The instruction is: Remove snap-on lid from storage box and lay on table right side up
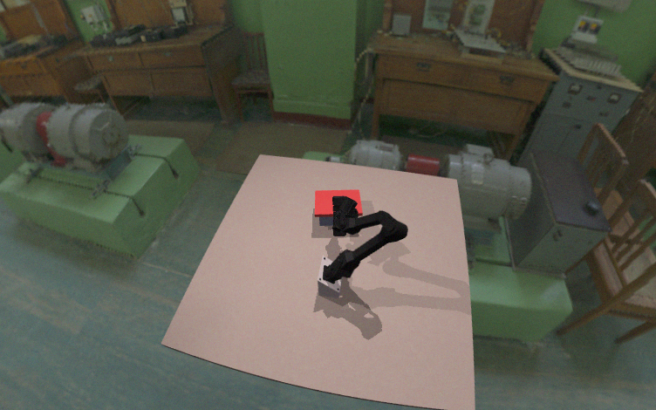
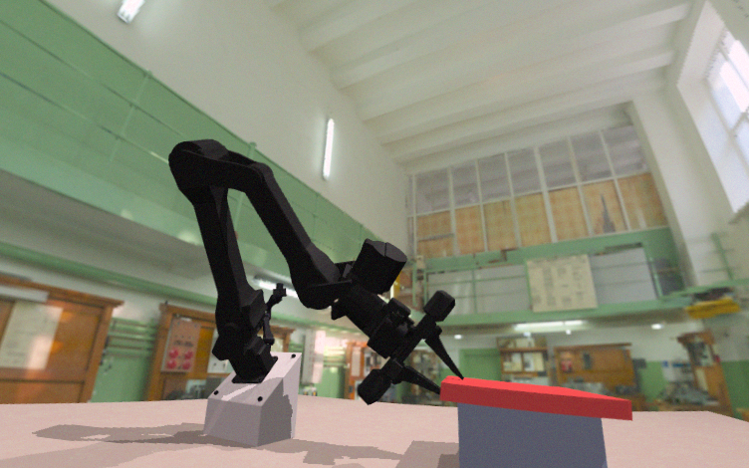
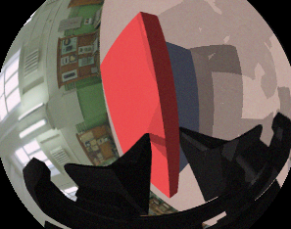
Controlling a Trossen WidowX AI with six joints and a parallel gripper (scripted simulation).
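The flat red lid (image 1: pixel 324 202) (image 2: pixel 534 395) (image 3: pixel 131 78) lies on top of the blue-grey storage box (image 1: pixel 325 220) (image 2: pixel 528 438) (image 3: pixel 185 88) and overhangs its walls. No gap shows between lid and box in the exterior view. The box stands upright on the table (image 1: pixel 269 305) (image 2: pixel 133 415). My gripper (image 2: pixel 451 385) (image 3: pixel 164 134) is shut on the lid's edge on the side facing the arm's base, one finger on the top face and one below the rim. It comes in at a downward slant. The lower fingertip is partly hidden by the lid in the exterior view.
The arm's pale wedge-shaped base (image 1: pixel 328 287) (image 2: pixel 252 415) stands on the table on the near side of the box in the top view. The table's far edge (image 1: pixel 361 165) lies behind the box. Shadows of the arm fall across the table.
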